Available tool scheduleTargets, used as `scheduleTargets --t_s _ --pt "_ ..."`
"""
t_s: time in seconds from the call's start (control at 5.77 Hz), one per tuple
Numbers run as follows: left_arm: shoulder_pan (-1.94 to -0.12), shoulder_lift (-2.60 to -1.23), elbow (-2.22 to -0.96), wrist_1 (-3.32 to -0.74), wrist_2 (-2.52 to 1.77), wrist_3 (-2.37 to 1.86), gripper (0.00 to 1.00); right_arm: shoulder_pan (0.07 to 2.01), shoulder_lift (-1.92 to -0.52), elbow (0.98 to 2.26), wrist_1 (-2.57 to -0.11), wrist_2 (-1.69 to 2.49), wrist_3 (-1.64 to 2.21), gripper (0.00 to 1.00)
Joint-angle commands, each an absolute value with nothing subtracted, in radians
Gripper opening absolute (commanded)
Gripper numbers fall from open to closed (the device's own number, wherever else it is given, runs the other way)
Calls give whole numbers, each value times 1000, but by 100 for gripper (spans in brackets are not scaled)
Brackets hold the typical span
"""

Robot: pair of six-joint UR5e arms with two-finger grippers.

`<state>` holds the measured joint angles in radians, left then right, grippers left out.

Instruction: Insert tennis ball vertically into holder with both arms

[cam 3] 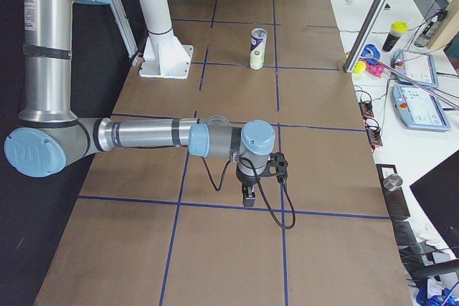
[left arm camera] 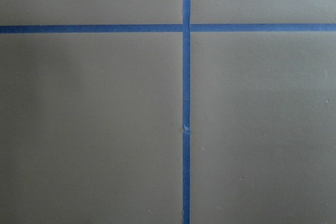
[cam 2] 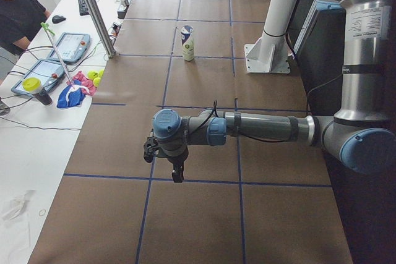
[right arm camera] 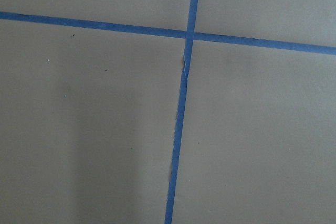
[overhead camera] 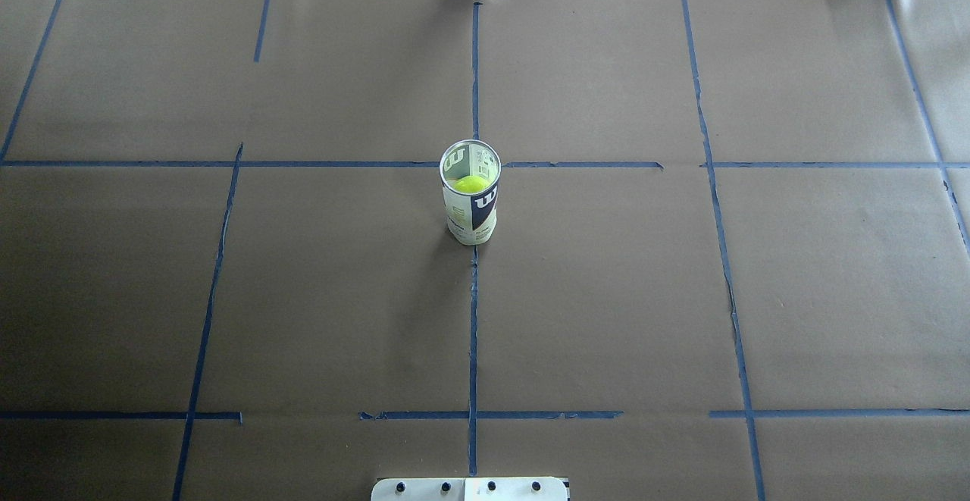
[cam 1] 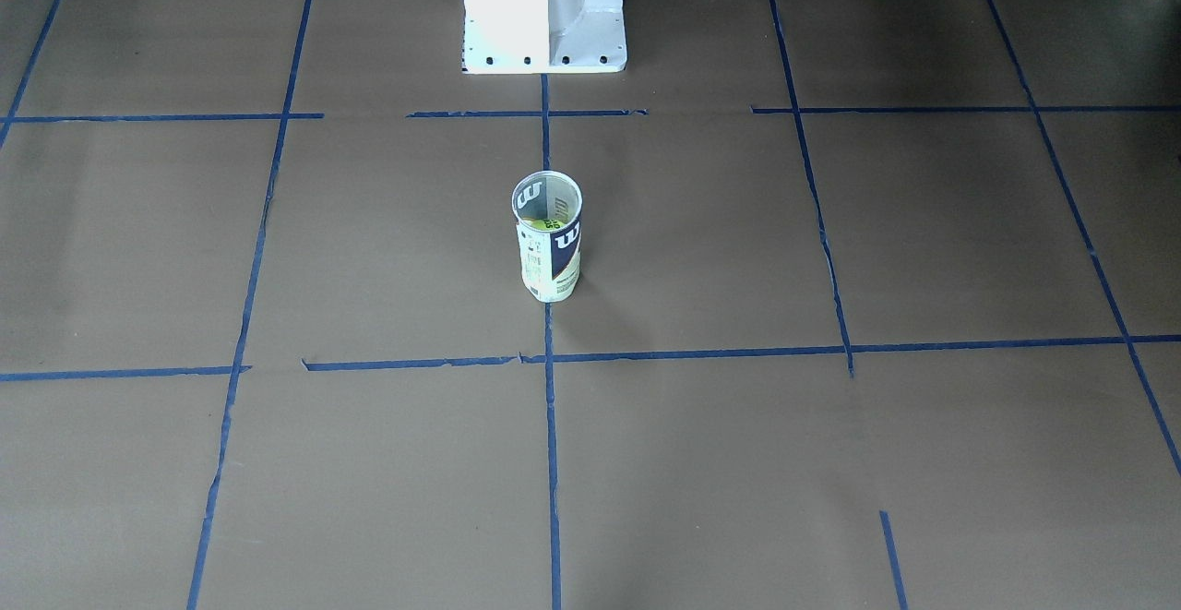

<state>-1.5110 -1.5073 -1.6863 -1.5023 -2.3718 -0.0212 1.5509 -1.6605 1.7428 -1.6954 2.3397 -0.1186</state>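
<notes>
- The small fuzzy yellow-green tennis ball [overhead camera: 471, 183] is being contained inside the clear plastic cylindrical holder with the white and navy label [overhead camera: 470, 217]. It is being glimpsed through the open mouth, lying low in the tube.
- The holder is standing upright at the middle of the brown paper-covered worktop [overhead camera: 644, 296], on a blue tape line [overhead camera: 474, 319]. Its long axis is vertical and its mouth is facing up.
- The insertion is being judged as done, and nothing is being pressed against the holder.
- The left arm's fingers [cam 2: 177, 175] are being hung, pointing down, over the worktop's end on the robot's left, well apart from the holder. Whether they are released or clenched cannot be told.
- The right arm's fingers [cam 3: 248, 197] are being hung likewise over the opposite end, and their state cannot be told either.
- Neither arm is being judged the nearer. From each, the holder is lying inward along the worktop, in front of the white pedestal base [cam 1: 544, 19].
- In both wrist views only bare paper and crossing tape are being shown.
</notes>
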Motion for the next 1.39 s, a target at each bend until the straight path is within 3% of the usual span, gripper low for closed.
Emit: scheduleTargets --t_s 0.0,1.21 --pt "-1511 -1508 -1698 -1500 -2375 -23 100 1551 -1658 1744 -1695 2341 -115 100" --pt "-1514 -1500 -1689 -1494 -2372 -17 100 1549 -1660 1740 -1695 2342 -112 100"
